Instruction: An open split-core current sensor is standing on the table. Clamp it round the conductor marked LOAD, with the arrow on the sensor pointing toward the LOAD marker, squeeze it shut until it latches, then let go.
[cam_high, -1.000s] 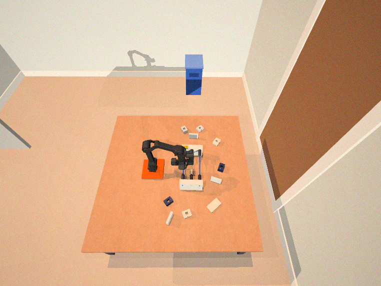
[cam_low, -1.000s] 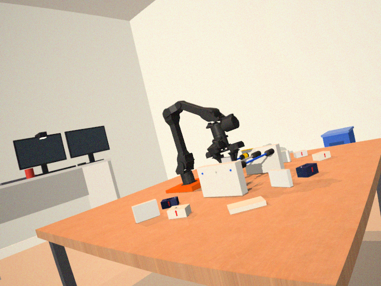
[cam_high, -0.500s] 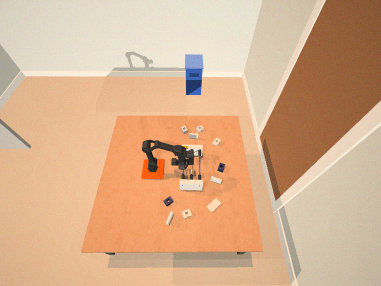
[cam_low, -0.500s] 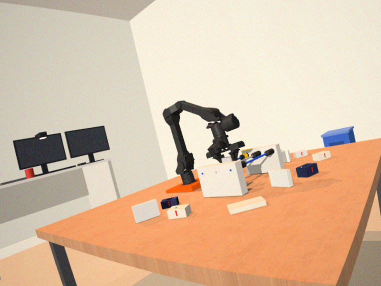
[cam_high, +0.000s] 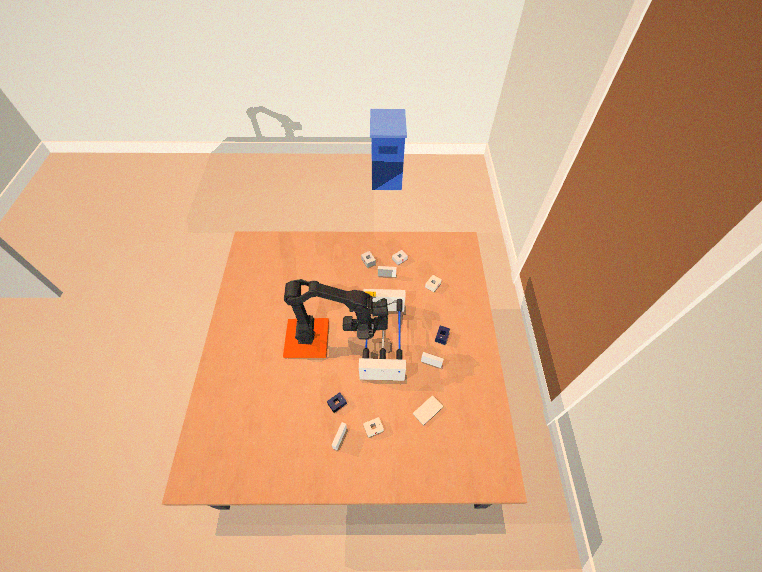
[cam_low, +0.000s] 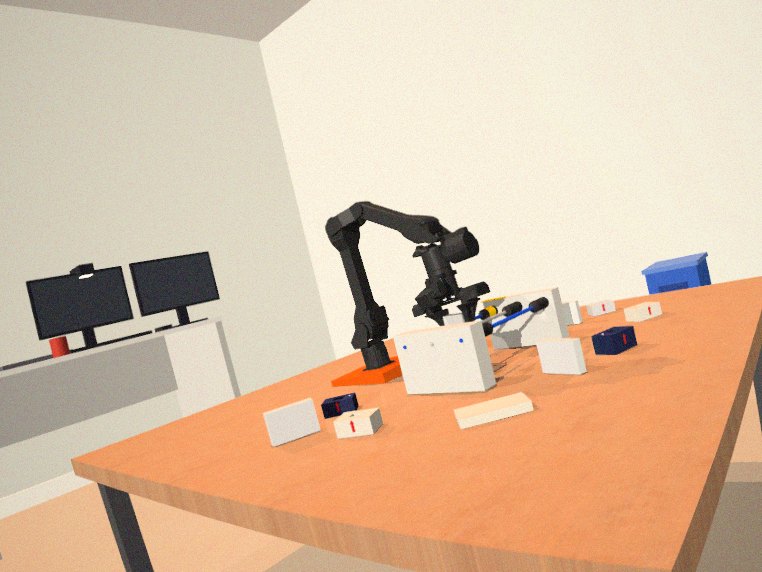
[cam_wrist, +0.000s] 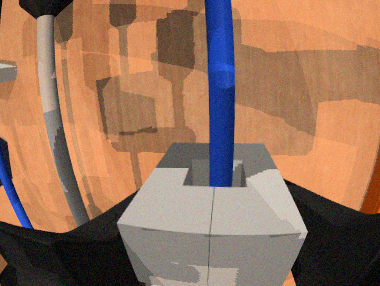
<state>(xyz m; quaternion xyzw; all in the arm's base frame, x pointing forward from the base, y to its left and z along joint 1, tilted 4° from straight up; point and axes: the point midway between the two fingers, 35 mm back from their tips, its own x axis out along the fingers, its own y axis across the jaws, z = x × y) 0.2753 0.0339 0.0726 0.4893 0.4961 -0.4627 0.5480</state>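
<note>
The current sensor (cam_wrist: 170, 210) (cam_low: 451, 318) is a pale grey block around the blue conductor (cam_wrist: 221, 110) (cam_high: 366, 346) nearest the robot base. Its two halves meet along a thin seam in the wrist view, and the conductor enters its square opening. My gripper (cam_wrist: 214, 184) has a black finger against each side of the sensor and is shut on it. The sensor's arrow does not show, and I cannot tell whether the latch has caught. A yellow marker (cam_high: 369, 294) lies on the rear block at this conductor's end; its lettering is too small to read.
A grey conductor (cam_wrist: 46, 65) and another blue conductor (cam_high: 399, 332) run alongside. All three span the white front block (cam_high: 382, 371) (cam_low: 440, 363) and rear block (cam_high: 395, 296) (cam_low: 535, 326). Loose white and navy pieces lie around; a navy one (cam_high: 442, 334) is at the right.
</note>
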